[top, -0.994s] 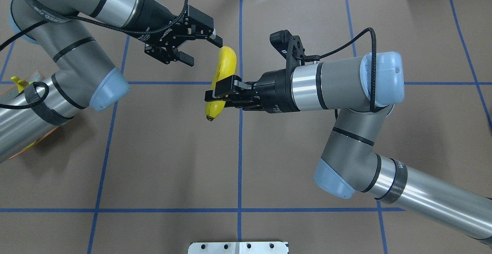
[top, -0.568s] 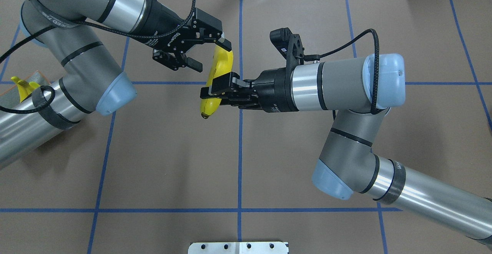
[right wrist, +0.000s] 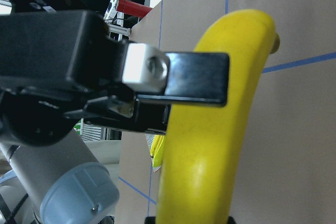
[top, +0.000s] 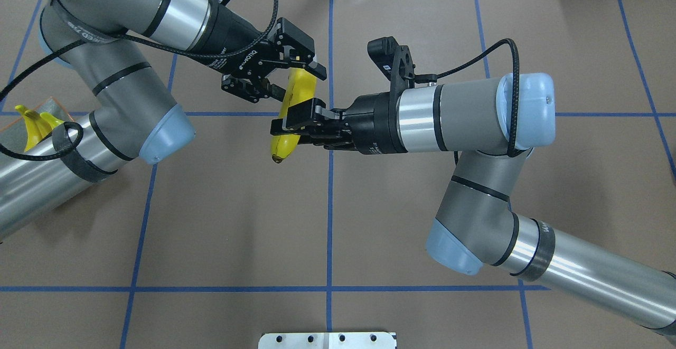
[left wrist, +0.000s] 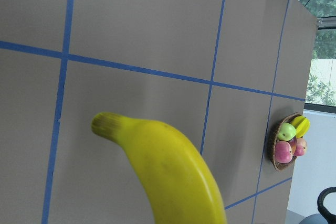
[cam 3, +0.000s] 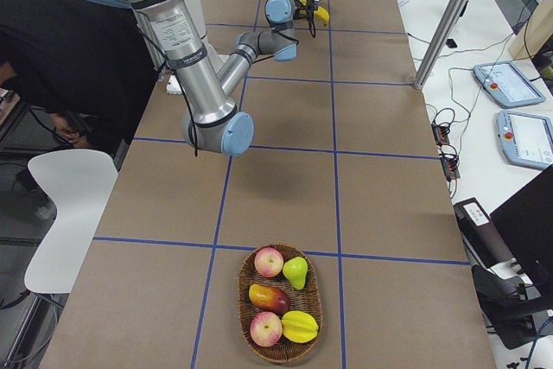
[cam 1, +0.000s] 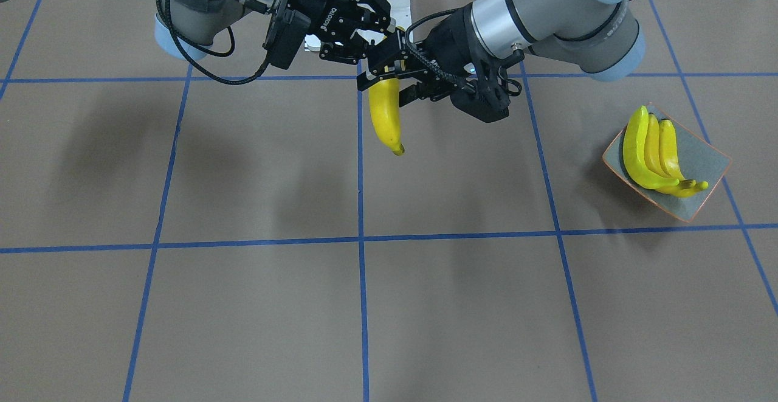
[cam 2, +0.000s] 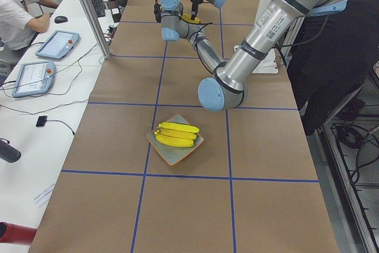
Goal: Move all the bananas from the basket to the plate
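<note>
Yellow and glossy, 1 banana (top: pixel 281 145) hangs in the air over the middle of the brown-papered table (top: pixel 222 222), just left of the central blue line in the overhead view. The right gripper (top: pixel 290 126) is clamped across the banana's middle. Its arm enters at the lower right of that frame and bends at a blue-capped elbow. It rises to a second bend right of centre, then runs level toward the left with the wrist horizontal.

The left gripper (top: pixel 294 81) has its jaws apart, straddling the banana's upper end. In the right wrist view 1 finger (right wrist: pixel 197 85) crosses in front of the fruit's side; whether it touches I cannot tell. The left arm comes in at the left edge of the overhead view and folds at an elbow. From there it climbs to the upper left corner and slants down to the right toward the banana.

At the right of the front-facing view, 3 more bananas (cam 1: pixel 653 159) lie side by side in the plate (cam 1: pixel 708 162), well apart from both grippers. At the bottom of the exterior right view the basket (cam 3: pixel 244 300) holds 5 other fruits (cam 3: pixel 269 261), far from the arms.
</note>
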Motion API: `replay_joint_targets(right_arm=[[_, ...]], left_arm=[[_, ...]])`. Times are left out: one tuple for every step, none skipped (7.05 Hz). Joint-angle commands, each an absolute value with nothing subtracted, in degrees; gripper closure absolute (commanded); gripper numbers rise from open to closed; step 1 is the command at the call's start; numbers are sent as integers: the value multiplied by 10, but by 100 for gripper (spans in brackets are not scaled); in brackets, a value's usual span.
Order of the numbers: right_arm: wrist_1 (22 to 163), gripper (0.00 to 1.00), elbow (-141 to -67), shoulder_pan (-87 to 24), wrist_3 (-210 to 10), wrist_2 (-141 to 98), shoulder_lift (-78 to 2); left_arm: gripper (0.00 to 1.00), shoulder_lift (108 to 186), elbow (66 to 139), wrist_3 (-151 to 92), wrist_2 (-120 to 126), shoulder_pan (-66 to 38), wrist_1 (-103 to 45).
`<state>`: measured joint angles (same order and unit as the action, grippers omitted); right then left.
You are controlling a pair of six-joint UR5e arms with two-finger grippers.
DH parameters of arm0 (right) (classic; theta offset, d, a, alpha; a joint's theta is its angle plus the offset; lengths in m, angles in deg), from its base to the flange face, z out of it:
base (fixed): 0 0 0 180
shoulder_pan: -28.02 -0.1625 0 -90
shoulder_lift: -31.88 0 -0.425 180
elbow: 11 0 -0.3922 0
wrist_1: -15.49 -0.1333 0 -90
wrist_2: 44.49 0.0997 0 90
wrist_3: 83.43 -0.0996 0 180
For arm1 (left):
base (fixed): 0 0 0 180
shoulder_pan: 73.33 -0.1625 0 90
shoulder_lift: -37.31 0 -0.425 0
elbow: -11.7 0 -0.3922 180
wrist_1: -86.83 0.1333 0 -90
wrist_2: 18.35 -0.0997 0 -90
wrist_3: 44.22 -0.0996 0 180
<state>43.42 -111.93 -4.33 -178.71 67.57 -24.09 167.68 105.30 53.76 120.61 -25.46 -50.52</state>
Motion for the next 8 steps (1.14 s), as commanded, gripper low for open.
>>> replay_joint_targets(right_arm=[[434, 100, -1120, -43, -1787, 676, -241], [434, 32, -1120, -43, -1787, 676, -240], [412, 0, -1120, -44, -1787, 676, -247], [379, 0, -1121, -48, -1789, 677, -265], [349, 0, -1128, -54, -1791, 677, -289], [350, 0, -1135, -68, -1788, 679, -318], [353, 0, -1134, -83, -1784, 677, -341], [357, 0, -1130, -95, -1784, 676, -354]], left_arm=[[100, 1677, 1053, 544, 1206, -256, -514], [100, 1677, 1053, 544, 1206, -259, -514], [100, 1676, 1054, 545, 1206, -260, -513], [100, 1673, 1054, 543, 1206, -259, -510], [100, 1667, 1054, 539, 1206, -257, -506], [100, 1641, 1057, 534, 1210, -239, -508], [100, 1595, 1056, 494, 1219, -198, -508], [100, 1556, 1057, 392, 1241, -169, -504]])
